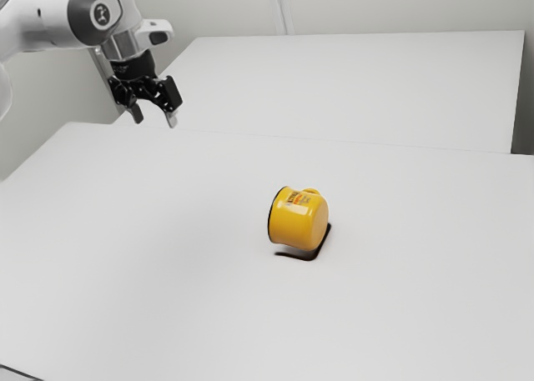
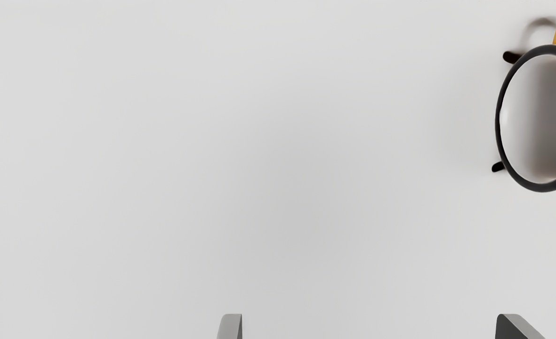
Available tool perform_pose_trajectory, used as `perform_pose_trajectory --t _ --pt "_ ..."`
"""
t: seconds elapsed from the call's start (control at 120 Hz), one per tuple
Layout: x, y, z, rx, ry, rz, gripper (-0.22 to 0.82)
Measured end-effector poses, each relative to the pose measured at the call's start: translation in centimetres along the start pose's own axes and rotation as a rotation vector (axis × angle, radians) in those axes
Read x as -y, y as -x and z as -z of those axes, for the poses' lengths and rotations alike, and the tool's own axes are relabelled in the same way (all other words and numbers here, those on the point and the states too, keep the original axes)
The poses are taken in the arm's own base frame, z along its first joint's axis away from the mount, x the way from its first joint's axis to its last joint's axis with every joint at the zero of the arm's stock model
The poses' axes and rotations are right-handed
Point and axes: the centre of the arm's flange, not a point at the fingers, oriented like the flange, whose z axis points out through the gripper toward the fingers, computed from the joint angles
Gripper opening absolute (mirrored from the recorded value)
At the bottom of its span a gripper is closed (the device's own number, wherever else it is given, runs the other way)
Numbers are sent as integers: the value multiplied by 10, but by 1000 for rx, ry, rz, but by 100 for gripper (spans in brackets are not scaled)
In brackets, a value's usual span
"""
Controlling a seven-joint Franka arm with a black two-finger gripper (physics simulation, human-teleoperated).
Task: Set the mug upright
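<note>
Ok so the mug [image 1: 298, 223] is lying on its side on the tabletop [image 1: 167, 298], pretty much mid exterior view. Its black-rimmed mouth faces roughly 9 o'clock there, handle [image 1: 311, 191] poking out around 12 to 1. Farther back, the fingers [image 1: 172, 121] hang at about 10 o'clock from it, well away and spread wide apart. Wrist view peeks right into the pale inside. Beyond all that there's another white surface [image 1: 359, 89].
</note>
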Motion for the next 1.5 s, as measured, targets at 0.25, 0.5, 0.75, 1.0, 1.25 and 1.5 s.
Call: perform_pose_trajectory --t 0.25,0.5,0.75,1.0,1.25,1.5 --pt "-1 12 -24 -47 63 -30 59" --pt "-23 5 -57 -34 260 -24 59" --pt "-20 1 -108 35 523 71 58" --pt "-30 -8 -149 119 653 71 58" --pt "-28 -17 -175 145 765 76 57" --pt "-35 -27 -213 186 895 110 57"
